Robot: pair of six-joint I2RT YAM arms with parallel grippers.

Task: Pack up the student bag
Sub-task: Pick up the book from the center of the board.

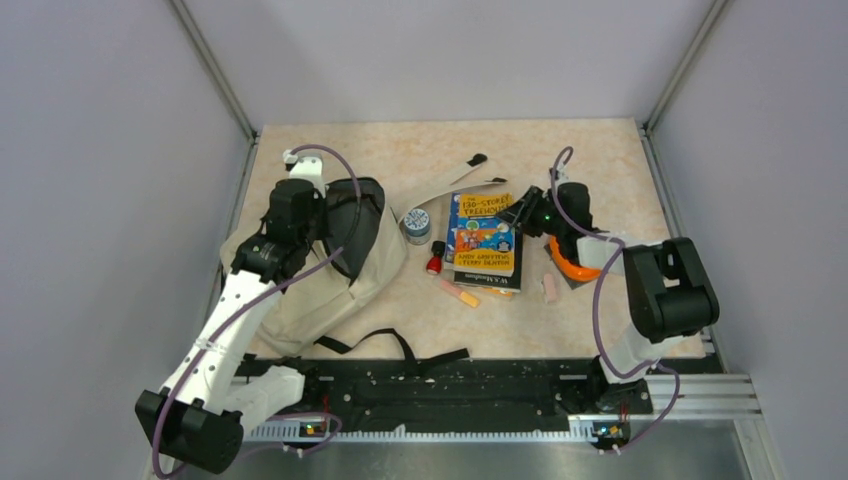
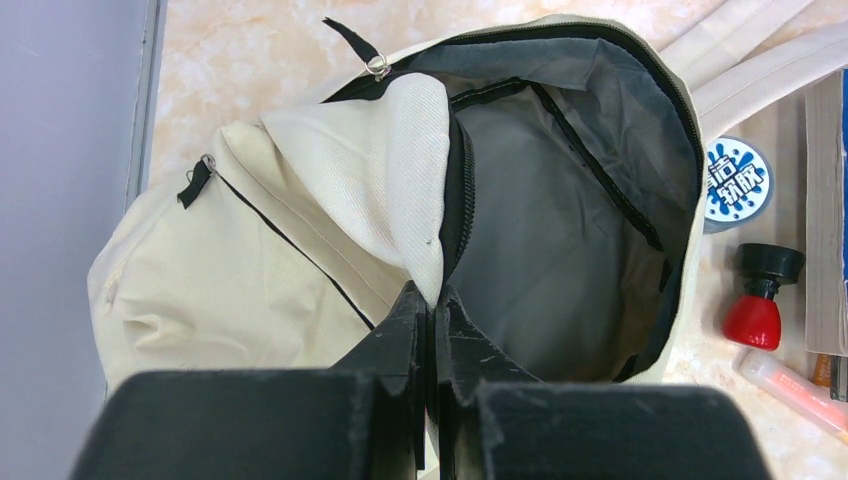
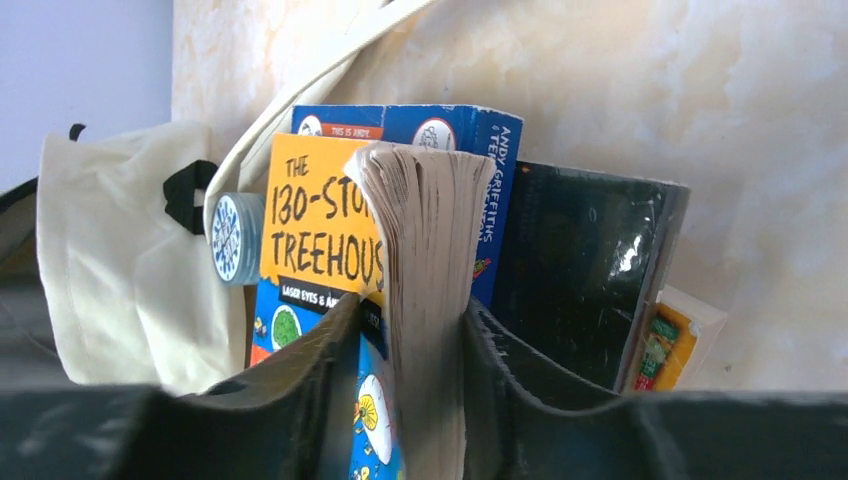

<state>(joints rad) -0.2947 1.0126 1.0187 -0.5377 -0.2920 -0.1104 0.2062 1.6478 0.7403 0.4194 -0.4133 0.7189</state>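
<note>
A: The student bag (image 1: 335, 290) lies at the table's left, its mouth gaping toward the books. The left gripper (image 2: 432, 296) is pinched tight on the front flap, propping it open.

B: If that thin fold slips out, the mouth sags and nothing goes in.

A: The right gripper (image 3: 415, 325) has its fingers clamped either side of the Treehouse book (image 3: 318, 230), at the page edge only.

B: Risky. Gripped there, it could fan open or twist, and drag the black book (image 3: 585, 270) beneath it.

A: On the way across it may also knock the round tub (image 2: 735, 180) and the red-capped piece (image 2: 755, 310) beside the bag.
</note>
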